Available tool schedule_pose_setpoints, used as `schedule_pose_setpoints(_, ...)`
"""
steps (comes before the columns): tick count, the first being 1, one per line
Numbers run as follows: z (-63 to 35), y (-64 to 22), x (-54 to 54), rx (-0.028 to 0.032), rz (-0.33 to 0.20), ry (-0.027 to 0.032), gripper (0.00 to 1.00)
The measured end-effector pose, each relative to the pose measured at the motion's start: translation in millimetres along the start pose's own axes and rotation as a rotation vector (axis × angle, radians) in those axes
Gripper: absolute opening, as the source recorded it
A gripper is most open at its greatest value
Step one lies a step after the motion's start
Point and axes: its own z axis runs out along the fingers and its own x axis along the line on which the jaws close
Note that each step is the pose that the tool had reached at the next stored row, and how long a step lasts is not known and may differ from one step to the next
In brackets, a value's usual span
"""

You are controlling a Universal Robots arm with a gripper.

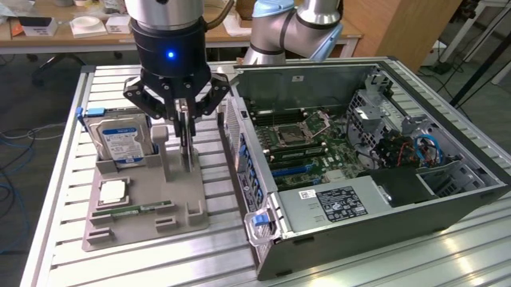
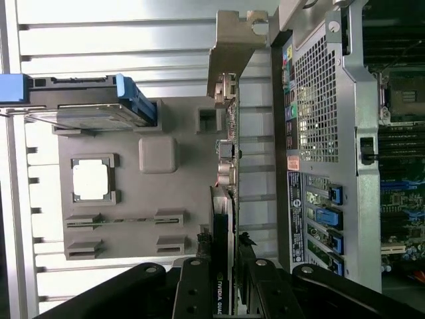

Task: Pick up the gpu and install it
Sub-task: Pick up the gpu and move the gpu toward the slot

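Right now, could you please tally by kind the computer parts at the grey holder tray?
Silver hard drive with blue-white label: 1
Square silvery processor chip: 1
Narrow green memory stick: 1
Thin dark graphics card standing on edge: 1
Total: 4

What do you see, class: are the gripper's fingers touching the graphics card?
Touching. The wrist view shows the fingers pressed against both faces of the graphics card, with no gap.

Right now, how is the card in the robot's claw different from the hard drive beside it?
The gpu stands on edge, thin and dark; the hard drive leans back, thicker, silver with a blue-white label. The gripper clamps the gpu; the hard drive is untouched. Both sit in the gray tray.
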Motion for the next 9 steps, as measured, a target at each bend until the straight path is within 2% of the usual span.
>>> schedule_pose_setpoints(3, -1.4, 0.1, 0.0, 0.0004, 0.000, 0.0006, 0.26)
schedule_pose_setpoints(9, -17.5, 1.2, -0.5, 0.0001, 0.000, 0.0001, 0.26)
